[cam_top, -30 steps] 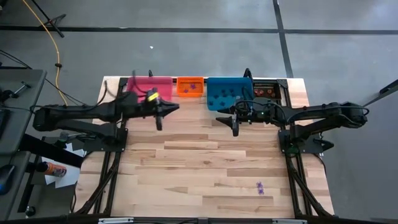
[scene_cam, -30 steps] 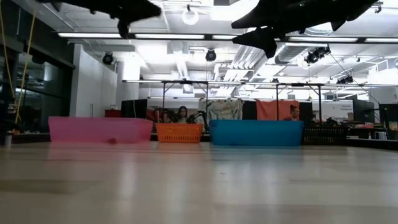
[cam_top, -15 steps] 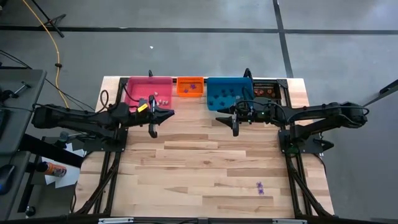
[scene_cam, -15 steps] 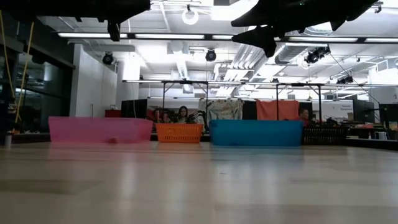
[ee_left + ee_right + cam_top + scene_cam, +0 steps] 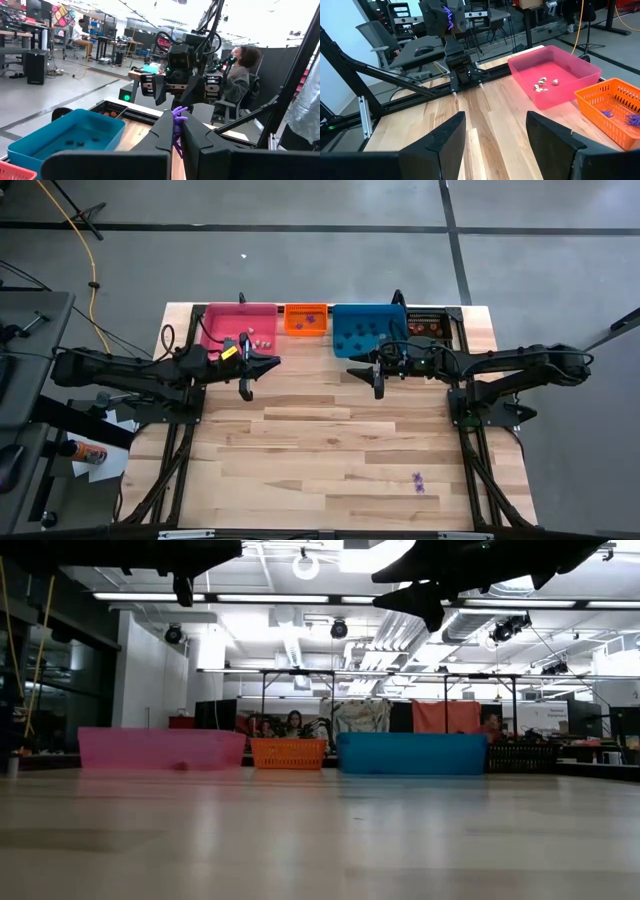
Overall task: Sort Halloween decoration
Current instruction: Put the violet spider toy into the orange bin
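Observation:
My left gripper (image 5: 175, 125) hangs well above the table near the pink bin (image 5: 240, 328), shut on a tiny purple trinket (image 5: 178, 116); the right wrist view also shows that trinket (image 5: 448, 12). My right gripper (image 5: 495, 135) hangs open with nothing between its fingers in front of the blue bin (image 5: 368, 328). Another purple trinket (image 5: 418, 480) lies on the table at the near right. Pale trinkets (image 5: 542, 82) lie in the pink bin, purple ones (image 5: 620, 116) in the orange bin (image 5: 306, 318), and dark ones (image 5: 75, 144) in the blue bin. My left gripper pinches the purple trinket between its two fingertips (image 5: 165, 125). The trinket's upper part (image 5: 179, 111) sticks out above them. The fingers lie about level and point toward the table's right side. The trinket is lifted clear, high over the table.
The pink, orange and blue bins and a black bin (image 5: 425, 325) stand in a row along the far edge. The two grippers face each other above the table's far half. The wooden tabletop (image 5: 320, 450) stretches toward the near edge. People sit in the room beyond.
My left gripper has drawn back from over the pink bin's right edge toward the table's left and near side, tipping its fingers upward, still shut on the purple trinket. In the last half second it has kept still.

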Robot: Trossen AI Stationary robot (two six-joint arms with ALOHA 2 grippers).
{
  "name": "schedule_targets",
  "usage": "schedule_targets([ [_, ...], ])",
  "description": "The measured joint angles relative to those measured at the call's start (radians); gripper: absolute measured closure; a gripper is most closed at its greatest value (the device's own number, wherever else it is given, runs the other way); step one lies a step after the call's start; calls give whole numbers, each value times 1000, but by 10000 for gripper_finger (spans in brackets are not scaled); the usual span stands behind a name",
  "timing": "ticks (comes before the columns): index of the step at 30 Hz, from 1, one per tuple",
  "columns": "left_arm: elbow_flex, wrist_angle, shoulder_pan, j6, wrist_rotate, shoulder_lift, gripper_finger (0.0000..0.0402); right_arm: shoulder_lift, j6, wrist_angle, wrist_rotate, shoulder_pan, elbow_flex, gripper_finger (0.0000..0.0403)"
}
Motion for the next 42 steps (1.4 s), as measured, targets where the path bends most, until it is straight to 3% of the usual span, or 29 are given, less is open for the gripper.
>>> schedule_targets([
  [30,0,0,1,-7,0,0,401,0,2,-1,0,0,0,199],
  [42,1,0,1,17,0,0,401,0,98,-1,0,0,0,199],
])
